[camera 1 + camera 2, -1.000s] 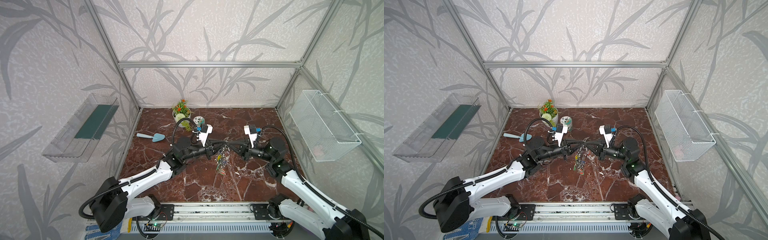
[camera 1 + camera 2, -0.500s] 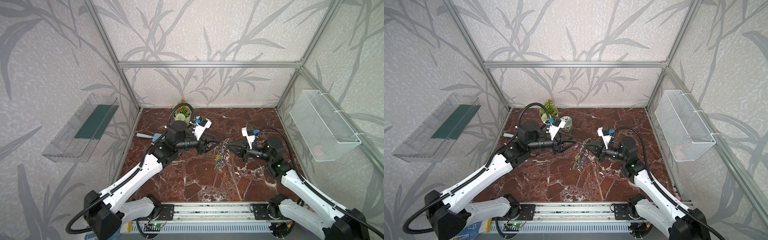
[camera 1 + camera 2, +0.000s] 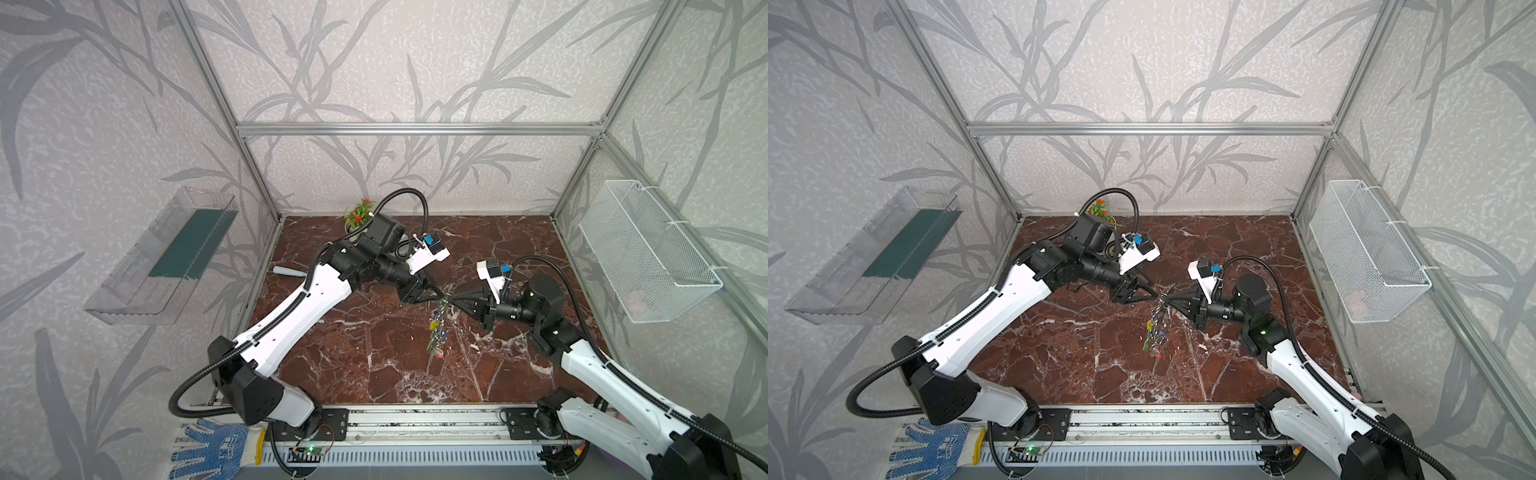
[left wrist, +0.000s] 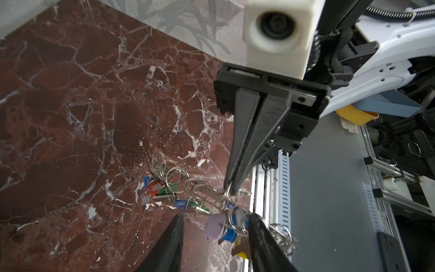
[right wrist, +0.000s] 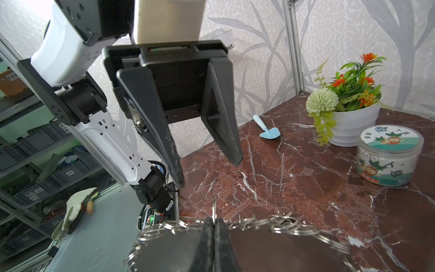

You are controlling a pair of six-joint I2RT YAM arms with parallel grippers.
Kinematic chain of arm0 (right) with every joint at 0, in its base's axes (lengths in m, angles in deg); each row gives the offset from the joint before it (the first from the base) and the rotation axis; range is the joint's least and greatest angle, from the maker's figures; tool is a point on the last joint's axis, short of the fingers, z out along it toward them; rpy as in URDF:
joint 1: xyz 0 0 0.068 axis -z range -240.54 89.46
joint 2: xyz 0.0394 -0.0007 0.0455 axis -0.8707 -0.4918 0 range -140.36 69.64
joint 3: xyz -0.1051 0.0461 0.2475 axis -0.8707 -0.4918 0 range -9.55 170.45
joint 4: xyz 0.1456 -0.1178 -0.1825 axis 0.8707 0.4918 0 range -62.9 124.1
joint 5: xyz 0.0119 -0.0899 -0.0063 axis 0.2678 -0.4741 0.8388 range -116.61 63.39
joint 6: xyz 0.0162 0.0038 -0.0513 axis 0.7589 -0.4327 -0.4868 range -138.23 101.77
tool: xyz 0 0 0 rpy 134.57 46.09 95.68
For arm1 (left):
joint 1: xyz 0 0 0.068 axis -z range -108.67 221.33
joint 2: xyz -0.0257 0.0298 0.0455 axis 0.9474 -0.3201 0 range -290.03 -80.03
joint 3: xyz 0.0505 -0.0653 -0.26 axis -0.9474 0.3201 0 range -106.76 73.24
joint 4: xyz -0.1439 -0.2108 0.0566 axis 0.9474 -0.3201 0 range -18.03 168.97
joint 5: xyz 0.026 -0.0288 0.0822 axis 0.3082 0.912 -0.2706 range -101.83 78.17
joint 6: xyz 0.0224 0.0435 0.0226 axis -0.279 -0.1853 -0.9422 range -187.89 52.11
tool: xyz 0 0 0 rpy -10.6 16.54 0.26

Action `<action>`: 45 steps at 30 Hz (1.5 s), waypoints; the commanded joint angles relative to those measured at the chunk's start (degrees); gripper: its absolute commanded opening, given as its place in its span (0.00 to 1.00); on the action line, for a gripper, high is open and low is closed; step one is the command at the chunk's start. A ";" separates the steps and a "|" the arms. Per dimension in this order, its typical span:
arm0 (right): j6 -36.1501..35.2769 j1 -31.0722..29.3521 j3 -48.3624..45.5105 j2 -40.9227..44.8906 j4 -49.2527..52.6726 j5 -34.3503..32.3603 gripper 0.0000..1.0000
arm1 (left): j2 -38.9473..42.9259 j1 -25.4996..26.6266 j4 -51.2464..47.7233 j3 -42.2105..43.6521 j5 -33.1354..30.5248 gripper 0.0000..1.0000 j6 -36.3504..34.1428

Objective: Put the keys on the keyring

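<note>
The keyring (image 3: 438, 328) (image 3: 1156, 328), a bunch of small linked metal rings with coloured tags, hangs above the marble floor. My right gripper (image 5: 213, 223) (image 3: 449, 298) is shut on one of its rings. In the left wrist view the keys' pale lilac tag (image 4: 215, 227) hangs on a small ring in the bunch, just under the right gripper's tips (image 4: 229, 190). My left gripper (image 4: 216, 215) (image 5: 209, 174) (image 3: 1152, 292) stands open with that tag between its fingers, and nothing is pinched. Rings crowd against one finger (image 4: 259, 233).
At the back left stand a potted plant (image 5: 348, 113) (image 3: 359, 216) and a printed jar (image 5: 388, 157), with a small blue shovel (image 5: 269, 134) near the left wall. A wire basket (image 3: 648, 253) hangs on the right wall and a clear shelf (image 3: 166, 257) on the left.
My left gripper was shut at the keyring and has since opened. Its arm lifted and drew back a little, then came close to the bunch again. The right gripper kept its hold.
</note>
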 commanded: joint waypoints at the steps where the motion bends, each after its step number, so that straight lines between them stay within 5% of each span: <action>1: -0.50 -0.32 2.53 0.54 -3.50 1.53 0.00 | -2.35 0.88 -7.23 -4.98 0.63 0.46 -5.49; 9: -0.61 -0.43 2.36 0.62 -3.53 1.65 0.00 | -8.64 2.16 -14.51 -12.54 0.45 0.19 -8.59; 39: -0.08 -0.43 2.01 0.49 -4.35 2.18 0.00 | -12.19 3.87 -16.91 -15.93 -1.43 0.00 -8.56; 45: -0.41 -0.43 1.99 1.15 -3.10 0.99 0.00 | -7.95 3.94 -9.09 -10.34 -3.69 0.00 -4.19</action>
